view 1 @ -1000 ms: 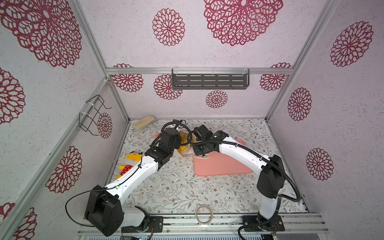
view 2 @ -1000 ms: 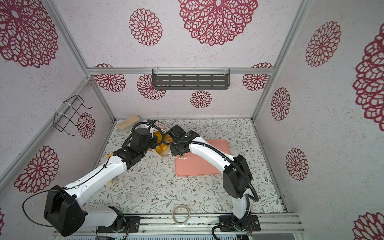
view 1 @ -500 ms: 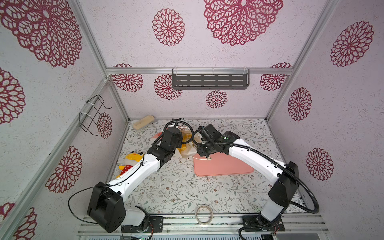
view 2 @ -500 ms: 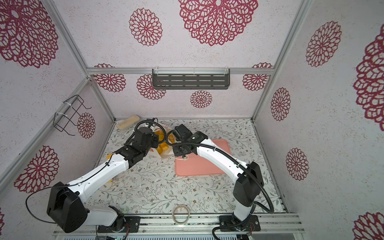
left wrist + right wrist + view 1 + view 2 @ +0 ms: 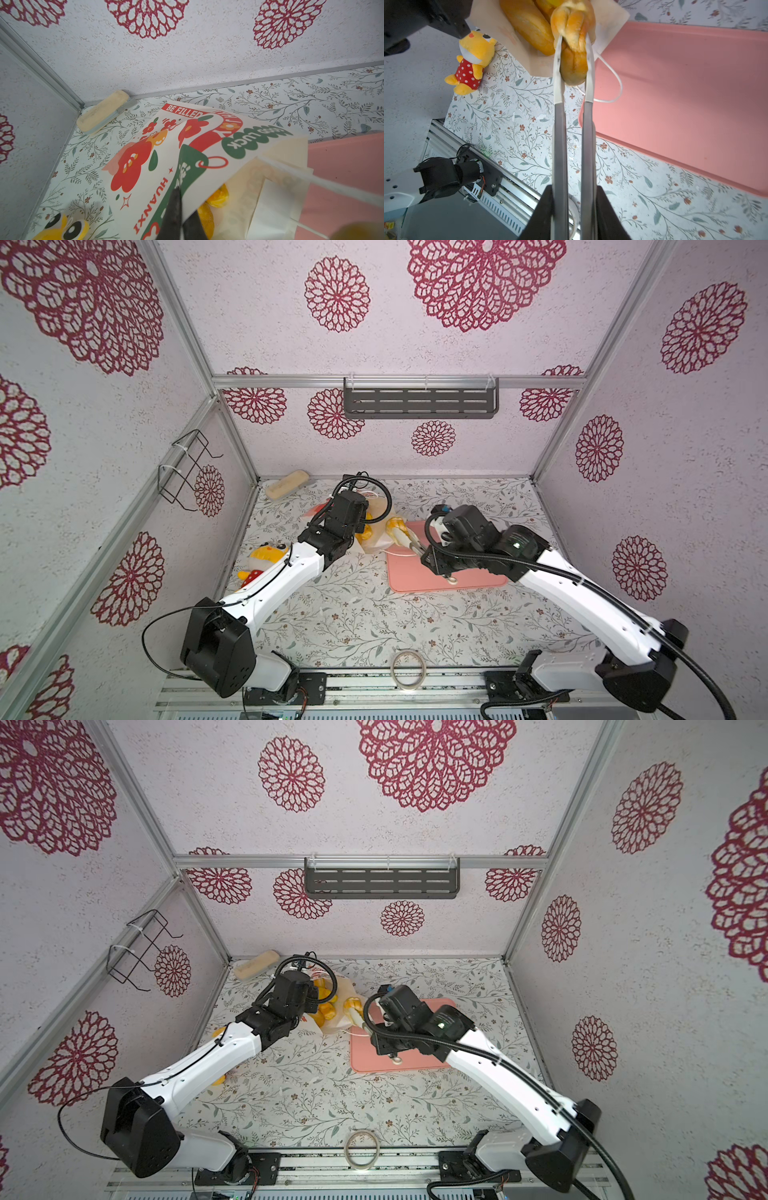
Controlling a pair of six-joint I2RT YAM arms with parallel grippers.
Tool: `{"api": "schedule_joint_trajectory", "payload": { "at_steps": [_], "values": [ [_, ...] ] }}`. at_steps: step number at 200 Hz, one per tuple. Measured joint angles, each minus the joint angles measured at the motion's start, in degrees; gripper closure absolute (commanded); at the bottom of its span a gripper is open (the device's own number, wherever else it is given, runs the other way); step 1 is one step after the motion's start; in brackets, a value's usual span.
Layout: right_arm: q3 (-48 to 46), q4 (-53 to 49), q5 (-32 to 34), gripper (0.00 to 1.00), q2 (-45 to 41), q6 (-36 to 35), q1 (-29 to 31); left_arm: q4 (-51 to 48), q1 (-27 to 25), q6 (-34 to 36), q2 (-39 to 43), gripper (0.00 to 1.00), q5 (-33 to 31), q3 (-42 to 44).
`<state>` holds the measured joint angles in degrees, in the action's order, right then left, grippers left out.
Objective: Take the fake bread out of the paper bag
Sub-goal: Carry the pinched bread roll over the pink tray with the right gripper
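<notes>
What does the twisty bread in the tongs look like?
The twisty bread is a glossy, golden-brown braided roll, plastic-looking, with plump lobes and darker creases. The two tips of the metal tongs, gripped by the right hand, squeeze its sides. It sits at the paper bag's open mouth, poking past the edge, beside a long loaf inside.

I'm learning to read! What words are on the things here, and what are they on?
"BE FILLED": red strip on the paper bag.
"JOY": curved red band on the bag; the word before it is creased, unreadable.
"LUCK", probably "GOOD LUCK": green cloud on the bag.
"HUANXI": red letters on the bag.
Signs on the green tag: too blurred.
</notes>
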<state>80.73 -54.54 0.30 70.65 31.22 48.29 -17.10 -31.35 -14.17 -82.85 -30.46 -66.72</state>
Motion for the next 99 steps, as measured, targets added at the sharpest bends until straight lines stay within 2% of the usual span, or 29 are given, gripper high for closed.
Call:
{"api": "schedule_joint_trajectory", "payload": {
  "at_steps": [22,45,72,99],
  "values": [
    [-2.4,-3.7,4.8,0.94,-7.3,1.4,-1.3,-0.3,0.0,-0.3,0.0,1.0,-0.1,0.0],
    [-6.2,-6.1,8.1,0.95,-11.2,1.2,-7.4,-0.4,-0.1,-0.3,0.0,1.0,0.0,0.0],
    [-12.0,-5.2,10.0,0.95,-10.8,-1.0,-15.6,-0.7,-0.1,-0.3,0.7,1.0,0.5,0.4],
    [-18.4,-0.1,9.9,0.92,-5.8,-4.1,-22.2,-1.0,-0.1,-0.2,3.1,1.0,1.4,2.3]
  ]
}}
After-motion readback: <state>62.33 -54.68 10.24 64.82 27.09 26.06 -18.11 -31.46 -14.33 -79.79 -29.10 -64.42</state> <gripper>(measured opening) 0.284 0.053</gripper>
